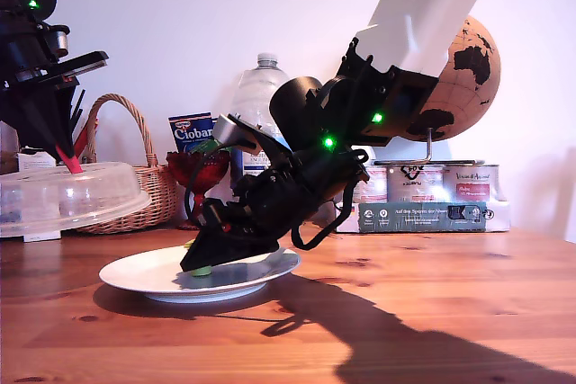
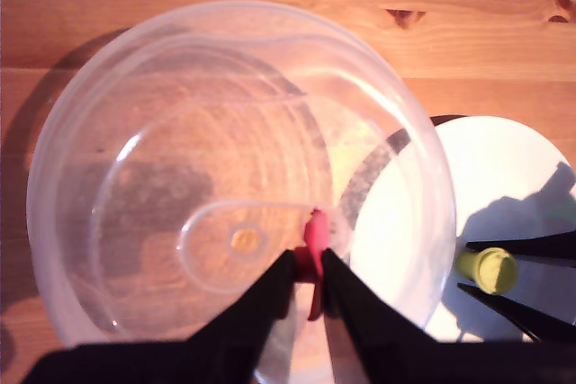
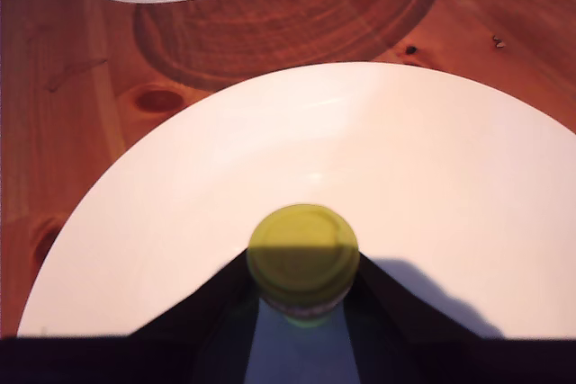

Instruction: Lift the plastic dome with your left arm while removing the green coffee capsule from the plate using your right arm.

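Green coffee capsule sits upright between my second pincer's tips, pinched, low centre of second wrist frame, on plate. First pincer pinches plastic dome tab, held clear.

plastic dome cropped; capsule mostly hidden

A wooden table with dark knots carries everything, and along its back edge against the pale wall stands a row of clutter. Toward the exterior view's left is a wicker basket with an arched handle, just beside it a red glass goblet, and behind those a blue box and a clear water bottle. Toward the exterior view's right a cork globe on a metal stand rises above three tins, with a long dark box lying in front of them
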You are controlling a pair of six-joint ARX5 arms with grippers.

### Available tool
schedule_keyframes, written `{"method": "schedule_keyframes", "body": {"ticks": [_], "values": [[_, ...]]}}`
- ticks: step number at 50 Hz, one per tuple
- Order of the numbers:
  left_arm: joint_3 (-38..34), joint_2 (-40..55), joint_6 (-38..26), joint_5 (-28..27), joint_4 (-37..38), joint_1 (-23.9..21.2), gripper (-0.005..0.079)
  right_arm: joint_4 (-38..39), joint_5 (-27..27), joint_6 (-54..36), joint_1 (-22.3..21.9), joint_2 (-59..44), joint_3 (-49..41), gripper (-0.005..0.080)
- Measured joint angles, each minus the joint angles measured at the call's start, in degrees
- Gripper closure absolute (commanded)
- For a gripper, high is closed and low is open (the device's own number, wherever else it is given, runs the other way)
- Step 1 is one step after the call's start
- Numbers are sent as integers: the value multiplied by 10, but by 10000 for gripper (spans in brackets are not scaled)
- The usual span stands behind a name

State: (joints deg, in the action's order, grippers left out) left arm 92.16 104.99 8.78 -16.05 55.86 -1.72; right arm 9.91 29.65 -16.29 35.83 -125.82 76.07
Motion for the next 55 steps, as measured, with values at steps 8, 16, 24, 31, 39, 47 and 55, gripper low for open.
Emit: {"method": "schedule_keyframes", "body": {"ticks": [8,16,24,31,39,47,55], "values": [[0,0,0,0,0,0,764,0,0,13,0,0,0,510],[0,0,0,0,0,0,764,0,9,13,0,0,0,541],[0,0,0,0,0,0,764,0,13,15,0,0,0,541],[0,0,0,0,-1,0,764,-1,13,28,-2,0,0,540],[0,0,0,0,-1,0,764,-16,14,29,-6,3,0,540],[0,0,0,0,-1,0,764,-25,13,29,-13,16,0,540],[0,0,0,-1,-1,0,764,-44,13,28,-20,37,0,540]]}}
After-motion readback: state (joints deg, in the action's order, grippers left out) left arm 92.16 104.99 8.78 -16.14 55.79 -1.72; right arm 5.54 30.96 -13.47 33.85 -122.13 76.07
